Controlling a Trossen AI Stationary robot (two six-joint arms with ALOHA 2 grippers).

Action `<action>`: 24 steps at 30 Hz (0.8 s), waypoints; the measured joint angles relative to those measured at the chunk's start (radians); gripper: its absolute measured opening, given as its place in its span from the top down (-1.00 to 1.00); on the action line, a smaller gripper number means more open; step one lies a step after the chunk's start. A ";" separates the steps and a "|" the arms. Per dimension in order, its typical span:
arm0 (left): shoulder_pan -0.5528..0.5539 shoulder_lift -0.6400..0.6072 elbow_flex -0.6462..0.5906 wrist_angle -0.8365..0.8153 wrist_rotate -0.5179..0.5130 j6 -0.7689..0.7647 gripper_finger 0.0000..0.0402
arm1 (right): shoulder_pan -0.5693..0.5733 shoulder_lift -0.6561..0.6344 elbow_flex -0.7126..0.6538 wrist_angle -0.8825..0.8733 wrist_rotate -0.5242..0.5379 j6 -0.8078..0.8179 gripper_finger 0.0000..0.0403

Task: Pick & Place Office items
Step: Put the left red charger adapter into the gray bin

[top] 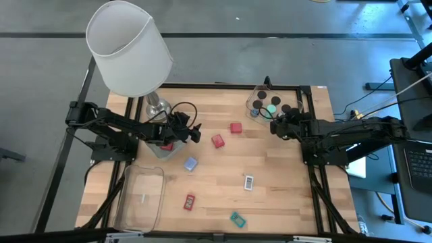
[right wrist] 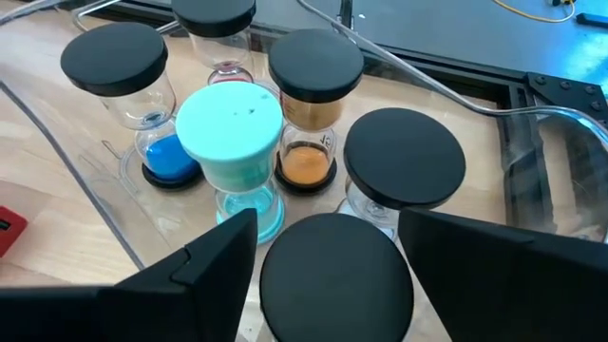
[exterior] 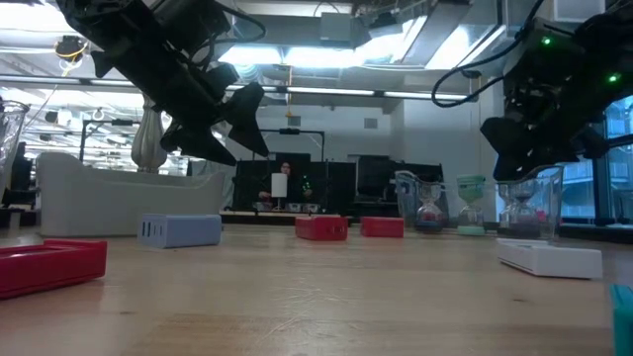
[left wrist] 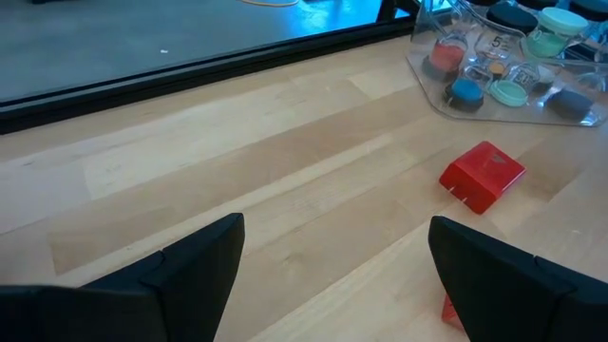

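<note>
Sand timers (right wrist: 228, 142) upright in clear tray (top: 260, 94); right gripper (top: 275, 124) partly open above, empty; left gripper (top: 196, 132) open, empty.

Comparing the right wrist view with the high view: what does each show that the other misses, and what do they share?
Only the right wrist view shows the orange sand under a dark cap.

Only the high view shows the lamp, the empty clear tray, the left gripper, and scattered pieces like the white-labelled bit.

Both show the pale green-topped timer inside the clear tray by the right gripper.
</note>
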 joint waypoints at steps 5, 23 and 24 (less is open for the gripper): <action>0.000 0.000 0.000 0.000 0.000 0.021 -0.65 | 0.000 0.000 0.010 -0.004 -0.010 -0.123 -0.39; 0.000 0.000 0.000 0.004 -0.005 0.060 -0.65 | 0.004 0.000 0.395 -0.135 -0.294 -0.427 -0.42; 0.000 0.000 0.000 0.014 0.000 0.088 -0.65 | 0.009 0.000 0.402 -0.136 -0.304 -0.453 -0.42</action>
